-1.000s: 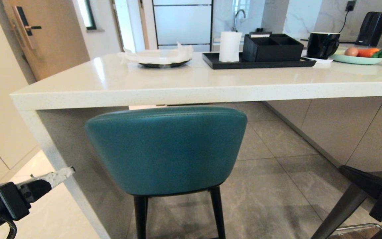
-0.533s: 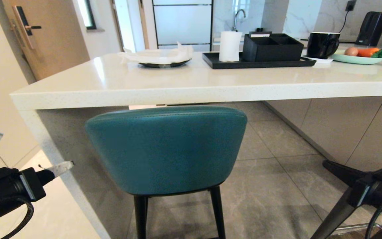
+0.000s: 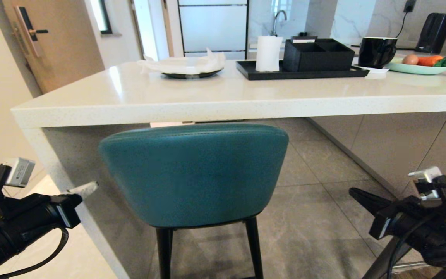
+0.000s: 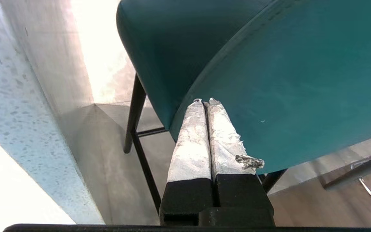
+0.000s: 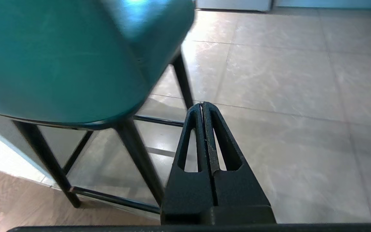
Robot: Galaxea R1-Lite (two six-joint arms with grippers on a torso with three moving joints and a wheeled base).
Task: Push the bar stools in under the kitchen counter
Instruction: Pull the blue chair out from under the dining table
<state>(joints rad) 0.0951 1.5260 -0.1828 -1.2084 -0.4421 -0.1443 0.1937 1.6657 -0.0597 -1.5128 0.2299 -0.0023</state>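
The teal stool stands facing the kitchen counter, its rounded back just below the slab's front edge and, as far as the head view lets one judge, still proud of that edge rather than tucked beneath; its black legs rest on grey tile close to the counter's end panel. The left gripper sits level at the stool's left flank, its taped fingers pressed together on nothing, tips near the back's curved edge though contact cannot be confirmed; the right gripper is likewise clenched and empty, level with the seat but well to the right of the stool. Both jaws are probably clamped so that each forms one stiff prong for shoving rather than grasping. Under the slab the floor runs back freely to the grey panels; on the left the gap between stool and end panel is narrow, so a skewed push could scrape a leg there. A tapered grey leg at lower right likely belongs to the second stool.
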